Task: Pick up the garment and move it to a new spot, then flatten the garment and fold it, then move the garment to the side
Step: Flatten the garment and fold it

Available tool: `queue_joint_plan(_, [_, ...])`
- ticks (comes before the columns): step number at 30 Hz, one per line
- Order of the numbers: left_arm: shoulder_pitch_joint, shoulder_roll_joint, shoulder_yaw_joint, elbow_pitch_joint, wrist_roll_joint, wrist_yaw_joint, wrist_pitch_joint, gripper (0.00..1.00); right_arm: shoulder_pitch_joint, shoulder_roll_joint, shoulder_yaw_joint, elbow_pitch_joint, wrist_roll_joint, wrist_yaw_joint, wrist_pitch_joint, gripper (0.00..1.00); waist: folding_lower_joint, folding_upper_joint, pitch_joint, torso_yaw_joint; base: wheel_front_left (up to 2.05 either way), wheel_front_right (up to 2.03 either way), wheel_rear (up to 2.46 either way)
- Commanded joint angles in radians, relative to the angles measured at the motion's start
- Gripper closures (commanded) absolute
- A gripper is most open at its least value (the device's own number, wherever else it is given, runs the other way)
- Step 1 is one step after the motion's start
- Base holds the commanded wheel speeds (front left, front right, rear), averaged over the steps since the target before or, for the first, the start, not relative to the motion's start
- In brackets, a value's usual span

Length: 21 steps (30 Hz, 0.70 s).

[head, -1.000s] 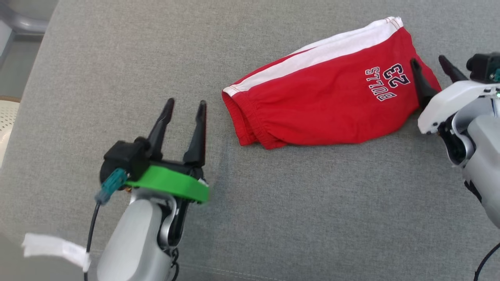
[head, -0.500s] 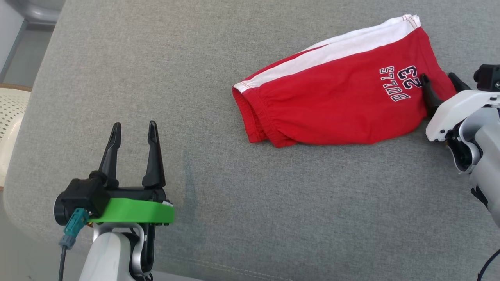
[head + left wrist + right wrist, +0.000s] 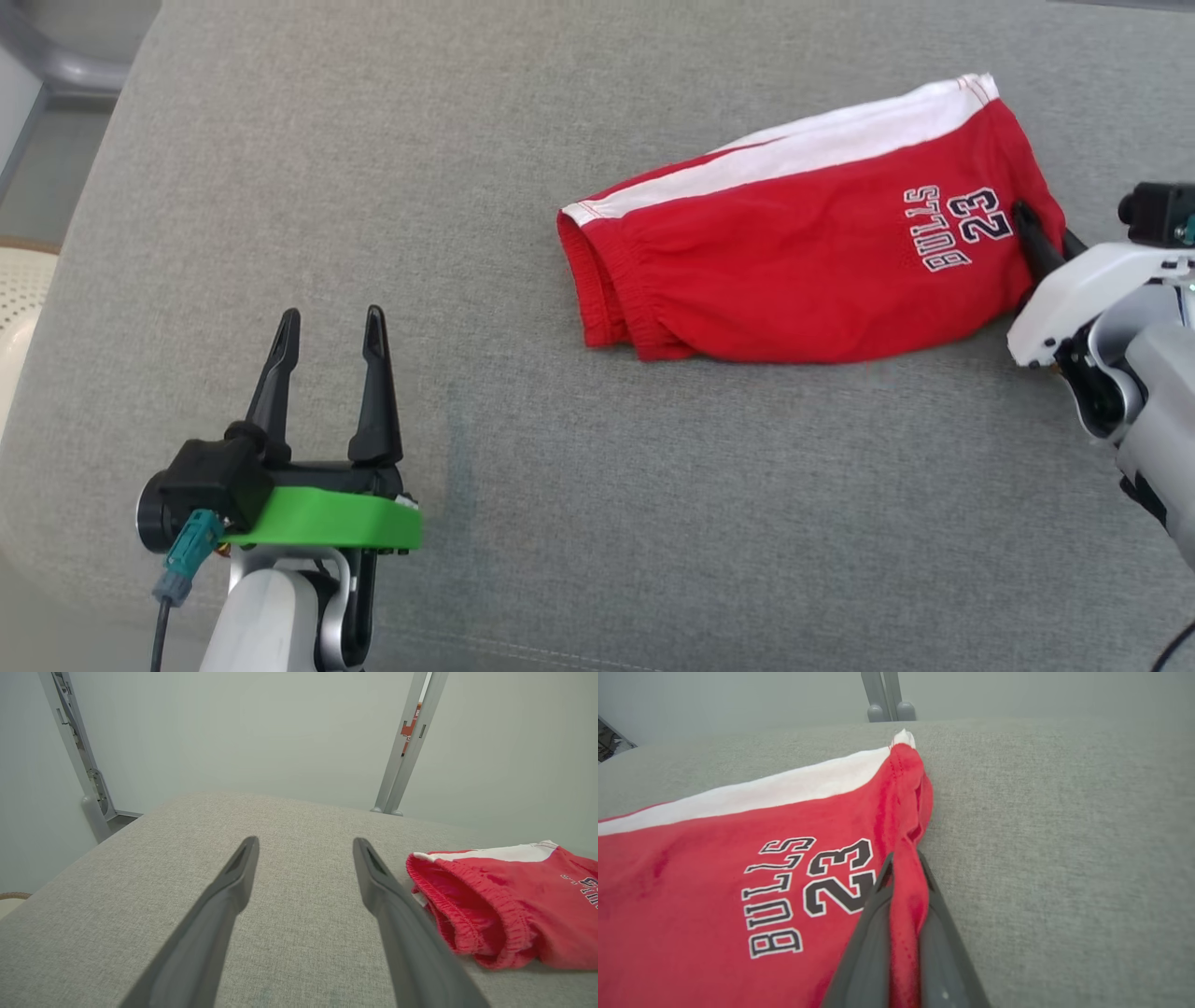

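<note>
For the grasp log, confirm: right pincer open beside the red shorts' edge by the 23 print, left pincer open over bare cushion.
No: the right pincer is shut on the edge of the red shorts by the 23 print, as the right wrist view shows. The left pincer is open over bare cushion.

The red shorts [image 3: 803, 271] lie folded double on the grey cushion [image 3: 373, 187], waistband [image 3: 607, 289] leftward. A white stripe [image 3: 840, 145] edges the far side; the "BULLS 23" print [image 3: 957, 227] faces up.
</note>
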Motion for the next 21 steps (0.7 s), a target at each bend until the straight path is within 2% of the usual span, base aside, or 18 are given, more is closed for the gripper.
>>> queue_joint_plan(1, [0.018, 0.003, 0.008, 0.004, 0.013, -0.005, 0.0, 0.0, 0.03, -0.018, 0.0, -0.011, 0.008, -0.001, -0.008, 1.0, 0.0, 0.0, -0.03, -0.029, 0.0, 0.0, 0.0])
queue_joint_plan(3, [0.029, 0.003, 0.018, 0.008, 0.021, -0.007, 0.0, 0.0, 0.057, -0.031, -0.012, -0.035, 0.011, -0.001, -0.01, 1.0, 0.0, 0.0, -0.046, -0.045, 0.0, 0.0, 0.0])
queue_joint_plan(13, [0.077, 0.003, 0.06, 0.015, 0.049, -0.023, 0.0, 0.0, 0.252, -0.106, -0.204, -0.136, -0.026, -0.001, -0.01, 1.0, 0.0, 0.0, -0.11, -0.102, 0.0, 0.0, 0.0])
queue_joint_plan(21, [0.08, 0.003, 0.057, 0.019, 0.057, -0.025, 0.0, 0.0, 0.312, -0.076, -0.306, -0.162, -0.086, -0.001, -0.01, 1.0, 0.0, 0.0, -0.119, -0.109, 0.0, 0.0, 0.0])
